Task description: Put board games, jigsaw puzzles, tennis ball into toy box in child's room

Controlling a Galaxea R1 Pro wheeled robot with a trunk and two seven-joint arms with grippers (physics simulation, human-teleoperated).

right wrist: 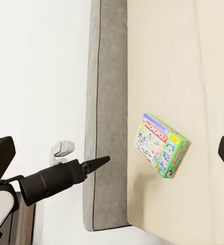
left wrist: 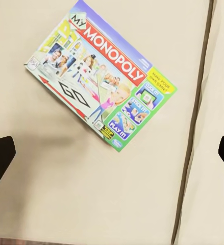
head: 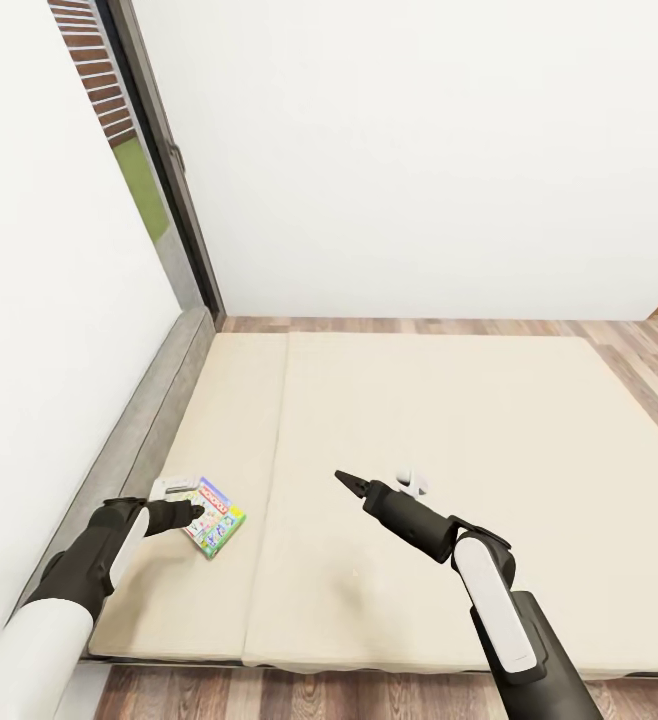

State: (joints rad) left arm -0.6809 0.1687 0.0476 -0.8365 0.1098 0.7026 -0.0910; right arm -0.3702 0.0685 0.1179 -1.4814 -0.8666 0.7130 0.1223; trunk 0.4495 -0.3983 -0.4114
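Observation:
One board game (head: 215, 516), a white-green Monopoly box with a red logo, lies flat on the bed (head: 449, 430) near its left side. My left gripper (head: 197, 512) hovers over the box's near-left edge. In the left wrist view its fingers (left wrist: 0, 158) stand wide apart, open, and the box (left wrist: 99, 76) lies just beyond them. My right gripper (head: 347, 482) hangs over the middle of the mattress, about a box length to the right of the game, open and holding nothing. The right wrist view takes in the box (right wrist: 160, 145) and the left gripper (right wrist: 94, 164) beside it.
The bed's dark grey frame (head: 154, 420) runs along the white wall on the left. A dark-framed window (head: 159, 150) stands at the back left, with brick outside. Wood floor (head: 629, 345) lies beyond the bed and to its right.

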